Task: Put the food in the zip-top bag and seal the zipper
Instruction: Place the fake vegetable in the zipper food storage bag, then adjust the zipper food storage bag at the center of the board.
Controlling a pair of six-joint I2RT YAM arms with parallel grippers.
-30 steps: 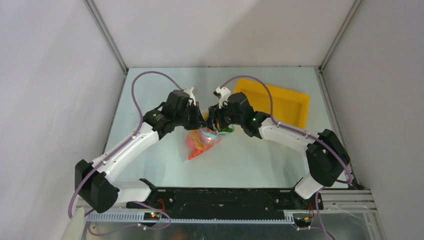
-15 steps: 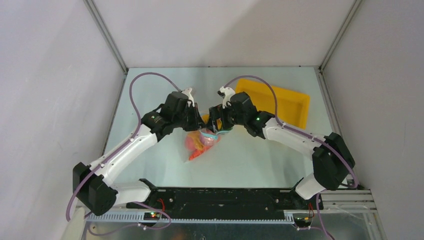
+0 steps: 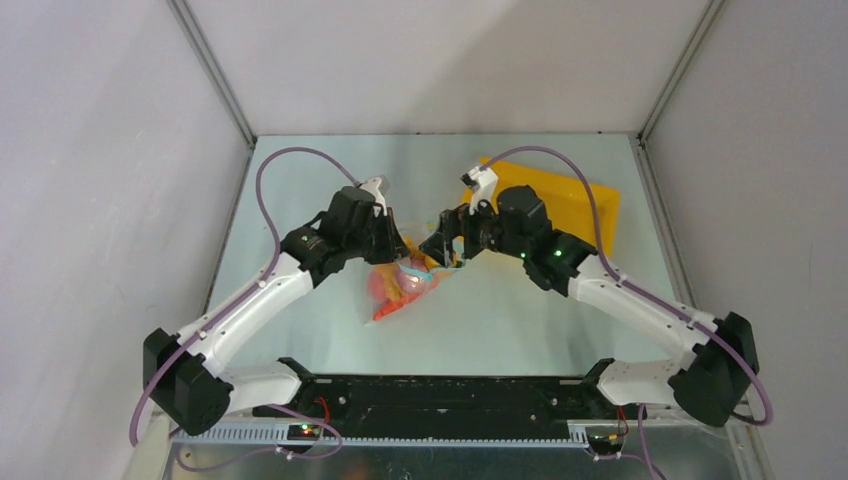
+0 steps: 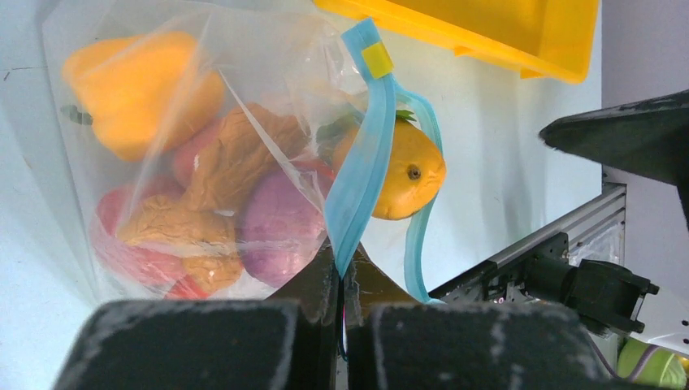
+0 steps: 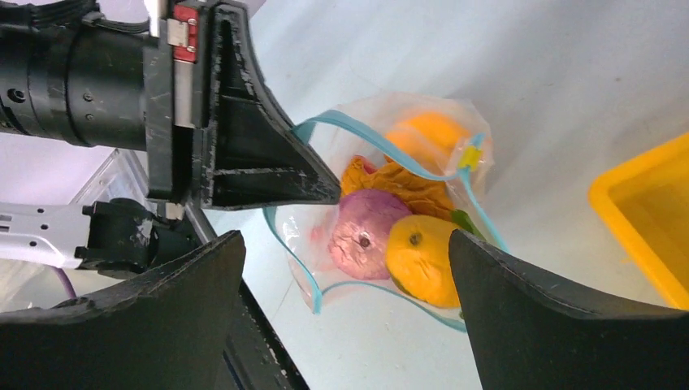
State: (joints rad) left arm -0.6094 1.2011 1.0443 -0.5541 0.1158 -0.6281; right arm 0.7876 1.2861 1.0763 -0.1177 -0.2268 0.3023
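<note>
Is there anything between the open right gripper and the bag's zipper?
Nothing visible stands between the right gripper and the zipper. The left gripper pinches one strip. However, an orange fruit sits in the mouth between the two strips, where they must close.

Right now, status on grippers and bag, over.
Left gripper shut on teal zipper strip. Right gripper open, off clear crinkly plastic bag. Bag unsealed; yellow-orange toy fruit at mouth.

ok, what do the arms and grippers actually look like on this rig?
The left arm and right arm have white links, black joint housings and small green lights. A purple cable loops along each. White camera mounts sit at the wrists. The left gripper and right gripper have black, wedge-shaped, scuffed fingers.
</note>
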